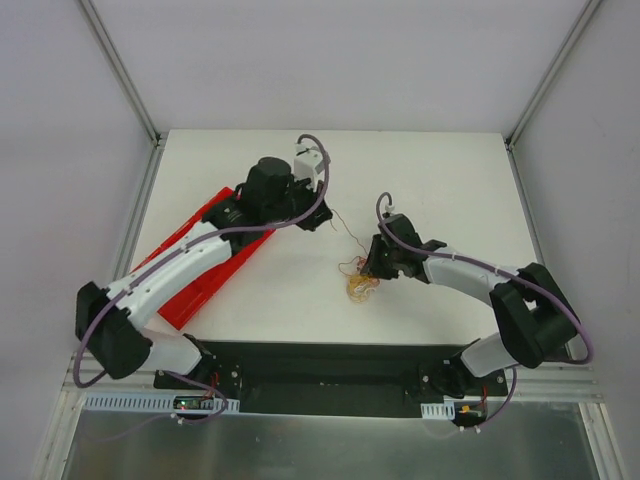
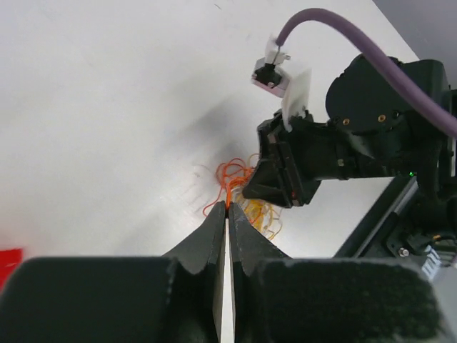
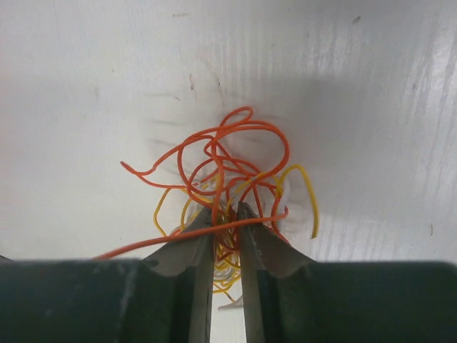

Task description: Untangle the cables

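a: where are the cables [image 3: 228,168] right now?
b: mostly one curly clump of orange and yellow on the white table [image 1: 450,170], near the middle, just in front of the right arm [image 1: 470,270]. a whitish strand seems buried in it, but that's hard to be sure of.
a: and the right fingers [image 3: 194,246]?
b: nearly pressed together, with the tips dug into the near side of the clump. they're pinching a few orange and yellow loops between them.
a: left fingers [image 2: 213,232]?
b: also drawn in tight, only a slit between them, nipping one orange strand. from above, a thin strand runs from the tip of the left arm [image 1: 190,260] across the table to the clump, so it looks partly drawn out.
a: so how far along would you call it?
b: early, i'd judge. one strand is stretched out, but its far end sits in the knot. i see no wire lying fully separate anywhere. the orange loops cross each other and the yellow ones many times.
a: what's left?
b: nearly all of it: free that orange strand, lay it aside, then work each other colour out in turn.
a: the red tray [image 1: 190,300]?
b: under the left arm, well apart from the clump. nothing of the cables on it that i can see.
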Robot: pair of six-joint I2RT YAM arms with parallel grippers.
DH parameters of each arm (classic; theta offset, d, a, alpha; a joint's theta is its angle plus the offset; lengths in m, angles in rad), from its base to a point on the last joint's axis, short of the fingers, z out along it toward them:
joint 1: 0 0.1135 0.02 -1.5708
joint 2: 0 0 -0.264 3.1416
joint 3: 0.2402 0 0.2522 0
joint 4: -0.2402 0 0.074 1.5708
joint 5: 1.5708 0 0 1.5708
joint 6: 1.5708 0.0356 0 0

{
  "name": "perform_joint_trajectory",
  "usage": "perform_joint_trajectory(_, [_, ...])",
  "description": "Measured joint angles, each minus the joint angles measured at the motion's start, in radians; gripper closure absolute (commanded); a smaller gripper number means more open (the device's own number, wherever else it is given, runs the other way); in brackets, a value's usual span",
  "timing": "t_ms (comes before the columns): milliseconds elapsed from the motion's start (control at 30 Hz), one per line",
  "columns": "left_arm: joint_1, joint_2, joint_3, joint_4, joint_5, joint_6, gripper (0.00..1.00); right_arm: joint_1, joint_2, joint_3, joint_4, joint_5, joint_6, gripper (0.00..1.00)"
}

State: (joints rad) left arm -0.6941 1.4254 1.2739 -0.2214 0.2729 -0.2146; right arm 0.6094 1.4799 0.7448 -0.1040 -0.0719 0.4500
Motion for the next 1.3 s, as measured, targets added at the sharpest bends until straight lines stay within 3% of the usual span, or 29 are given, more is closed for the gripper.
perform_joint_trajectory(200, [0.000, -0.295, -0.201, 0.108, -0.205, 0.047, 1.00, 0.000, -0.001, 0.011, -0.042, 0.078, 0.036, 0.80])
perform_joint_trajectory(400, [0.000, -0.566, -0.376, 0.294, -0.397, 0.097, 1.00, -0.062, -0.015, 0.011, -0.108, 0.118, 0.042, 0.63])
perform_joint_trajectory(467, [0.000, -0.599, -0.389, 0.334, -0.426, 0.105, 1.00, -0.089, -0.023, 0.011, -0.140, 0.145, 0.021, 0.52])
perform_joint_trajectory(567, [0.000, -0.613, -0.391, 0.373, -0.454, 0.114, 1.00, -0.105, -0.039, 0.011, -0.194, 0.212, -0.021, 0.44])
perform_joint_trajectory(933, [0.000, -0.694, -0.422, 0.406, -0.526, 0.131, 1.00, -0.171, -0.157, 0.006, -0.363, 0.461, -0.172, 0.32])
perform_joint_trajectory(1100, [0.000, -0.698, -0.422, 0.421, -0.525, 0.138, 1.00, -0.142, -0.252, 0.006, -0.362, 0.358, -0.280, 0.28])
perform_joint_trajectory(1300, [0.000, -0.689, -0.422, 0.426, -0.476, 0.139, 1.00, -0.085, -0.330, 0.007, -0.233, 0.132, -0.458, 0.28])
